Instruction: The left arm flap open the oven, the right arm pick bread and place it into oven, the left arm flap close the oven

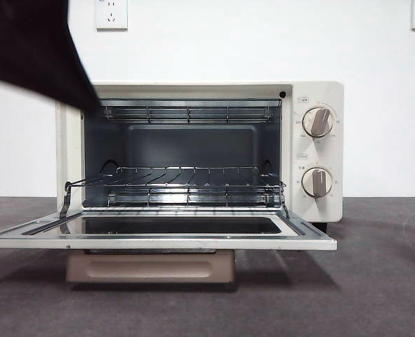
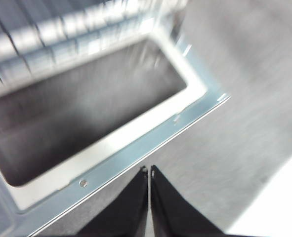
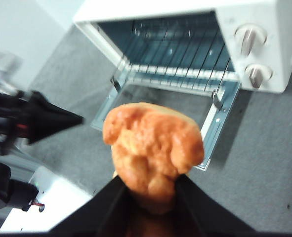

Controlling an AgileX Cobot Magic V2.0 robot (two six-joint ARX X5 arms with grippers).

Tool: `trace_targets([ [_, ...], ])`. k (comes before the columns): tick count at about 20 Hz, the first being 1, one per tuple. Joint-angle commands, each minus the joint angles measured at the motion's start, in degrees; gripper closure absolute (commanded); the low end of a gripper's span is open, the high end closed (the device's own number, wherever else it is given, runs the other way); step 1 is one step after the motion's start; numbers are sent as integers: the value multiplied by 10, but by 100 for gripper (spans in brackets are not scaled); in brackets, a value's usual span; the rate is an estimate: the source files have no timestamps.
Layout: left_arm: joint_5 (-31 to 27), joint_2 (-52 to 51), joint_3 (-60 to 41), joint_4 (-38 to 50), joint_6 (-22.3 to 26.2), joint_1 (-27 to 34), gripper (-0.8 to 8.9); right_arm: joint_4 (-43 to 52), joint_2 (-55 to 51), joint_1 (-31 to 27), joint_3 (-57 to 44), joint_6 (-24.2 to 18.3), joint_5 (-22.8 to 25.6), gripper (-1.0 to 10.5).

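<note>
Oven (image 1: 309, 151) on the grey worktop (image 1: 376, 281), its door (image 1: 158, 235) folded down flat and the wire rack (image 1: 179, 184) inside bare. Two beige knobs (image 1: 317, 121) sit on the panel beside the cavity. Left pincer (image 2: 149, 172): jaws pressed together, holding nothing, poised just off the edge of the lowered door (image 2: 136, 148); this view is blurred, so whether the tips touch the rim cannot be told. In the front view a large black arm (image 1: 31, 49) enters from the upper corner, over the oven's top edge. Right pincer (image 3: 150, 185): jaws clamped on the bread (image 3: 153, 148), a golden-brown bun held in the air, well apart from the oven's open mouth (image 3: 185, 54).
</note>
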Motion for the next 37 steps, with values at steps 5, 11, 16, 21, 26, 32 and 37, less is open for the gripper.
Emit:
trace_targets([
  [5,-17,-83,74,-93,10,-4,803,116,153,60,9,18,3,850],
  [11,-58,-160,96,-169,14,-4,803,276,317,136,9,69,50,850],
  [16,-58,-198,96,-209,13,-4,803,381,418,165,9,88,149,850],
  [21,-58,-212,96,-227,14,-4,803,489,491,165,9,121,188,850],
  [26,-58,-212,96,-227,18,-4,803,541,531,165,10,144,241,850],
  [32,-58,-212,96,-226,26,-4,803,557,548,165,10,151,280,843],
  [37,-58,-211,96,-226,27,-4,803,558,548,165,10,151,281,529],
])
